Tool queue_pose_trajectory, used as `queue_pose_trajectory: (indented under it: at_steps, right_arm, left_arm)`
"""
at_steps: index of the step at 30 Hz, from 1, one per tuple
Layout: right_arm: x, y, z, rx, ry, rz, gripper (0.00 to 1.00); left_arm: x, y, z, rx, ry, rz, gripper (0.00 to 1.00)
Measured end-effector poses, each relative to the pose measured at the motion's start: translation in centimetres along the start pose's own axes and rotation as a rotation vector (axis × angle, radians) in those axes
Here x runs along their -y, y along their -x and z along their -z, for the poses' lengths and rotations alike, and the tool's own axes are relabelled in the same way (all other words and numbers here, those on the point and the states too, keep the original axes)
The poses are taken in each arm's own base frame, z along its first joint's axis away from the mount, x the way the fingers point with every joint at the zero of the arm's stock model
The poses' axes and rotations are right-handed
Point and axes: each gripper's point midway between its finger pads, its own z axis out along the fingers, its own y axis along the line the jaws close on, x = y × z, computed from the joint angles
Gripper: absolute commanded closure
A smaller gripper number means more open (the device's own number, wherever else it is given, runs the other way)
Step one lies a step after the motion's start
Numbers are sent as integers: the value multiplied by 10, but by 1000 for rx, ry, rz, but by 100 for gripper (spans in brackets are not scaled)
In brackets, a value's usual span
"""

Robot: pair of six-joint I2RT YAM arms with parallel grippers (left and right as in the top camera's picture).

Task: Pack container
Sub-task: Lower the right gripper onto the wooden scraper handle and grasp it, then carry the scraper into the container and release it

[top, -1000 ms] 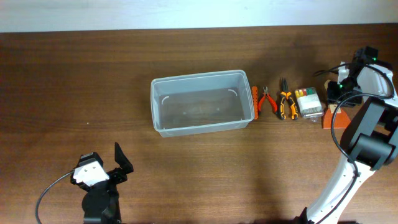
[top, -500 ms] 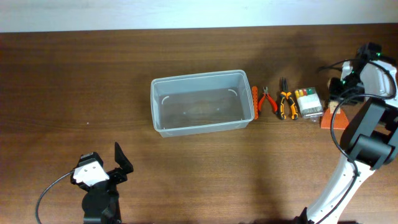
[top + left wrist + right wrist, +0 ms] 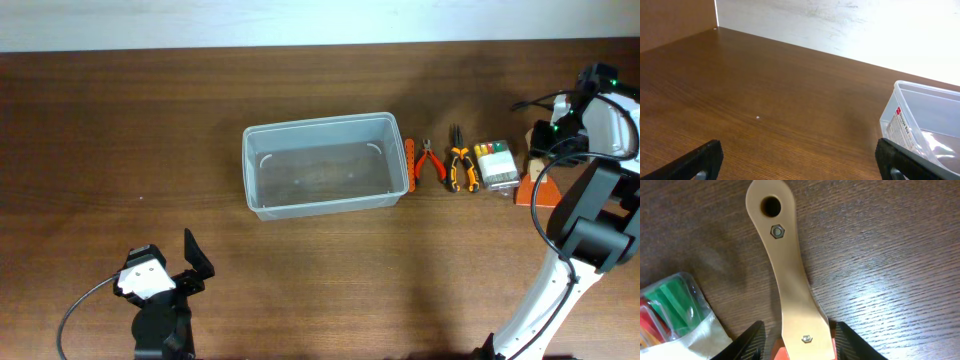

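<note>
The container (image 3: 320,165) is a clear plastic tub, lidless, standing empty at the table's middle; its corner with a label shows in the left wrist view (image 3: 920,125). My left gripper (image 3: 198,262) (image 3: 800,162) is open and empty near the front left, well away from the tub. My right gripper (image 3: 543,160) (image 3: 799,330) is open at the far right, with a finger on each side of the wooden handle (image 3: 782,270) of an orange-bladed tool (image 3: 528,188) lying on the table.
Right of the tub lie an orange strip (image 3: 409,165), red pliers (image 3: 432,160), yellow-black pliers (image 3: 460,170) and a clear box of coloured bits (image 3: 497,165) (image 3: 670,305). A pale wall runs along the table's far edge.
My right wrist has risen slightly over the wooden-handled tool. The left arm has not moved.
</note>
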Motion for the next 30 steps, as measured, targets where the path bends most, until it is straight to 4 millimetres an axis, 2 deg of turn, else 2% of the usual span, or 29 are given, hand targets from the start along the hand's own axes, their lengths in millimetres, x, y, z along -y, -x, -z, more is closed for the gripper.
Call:
queue_pose_trajectory:
  at_steps: [5,8,12,18,24,30]
  right_arm:
    - [0,-8,-12,-22,-3,-2,46]
    - [0,-16,-23,-39,-5,-1,47]
    - [-1,-18,-27,-36,-4,6,58]
    - [-2,-20,-28,-20,-2,30,59]
    - [-2,-21,-28,-19,-1,33,65]
    - [-4,-27,-24,-51,14,7,75]
  left_arm:
    - [0,0,0,0,0,0,1]
    - [0,0,0,0,0,0,1]
    - [0,0,0,0,0,0,1]
    - [0,0,0,0,0,0,1]
    - [0,0,0,0,0,0,1]
    - [0,0,0,0,0,0,1]
